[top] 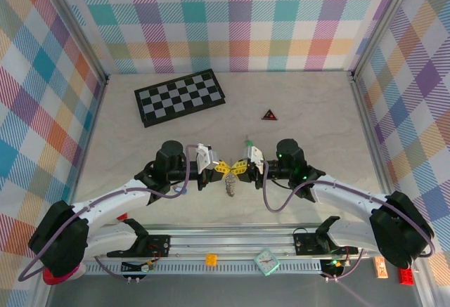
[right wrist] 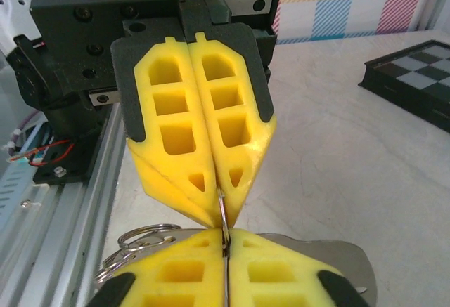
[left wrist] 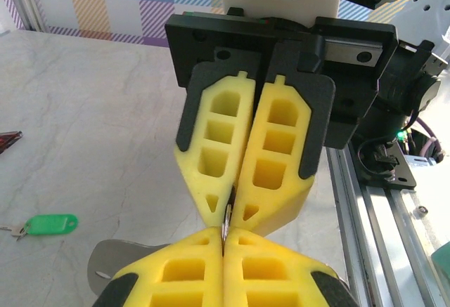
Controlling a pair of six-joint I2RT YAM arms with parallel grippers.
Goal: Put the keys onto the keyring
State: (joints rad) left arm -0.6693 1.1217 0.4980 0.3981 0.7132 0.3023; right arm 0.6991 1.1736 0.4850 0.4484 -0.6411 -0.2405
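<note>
Saw left gripper (top: pixel 220 167) and right gripper (top: pixel 233 169) clenched tip-to-tip on keyring (top: pixel 230 186) dangling at 6 o'clock; green key (top: pixel 247 140) at 12 o'clock.

**Matt plastic, bright metal**

The right gripper's fingers (left wrist: pixel 281 198) look like matt yellow moulded plastic, backed by matt black plates. The keyring (right wrist: pixel 140 240) is thin, shiny, silvery metal. The green key (left wrist: pixel 50 224) has a smooth, glossy plastic head. The table (left wrist: pixel 105 124) is pale, marble-veined and matt.
</note>
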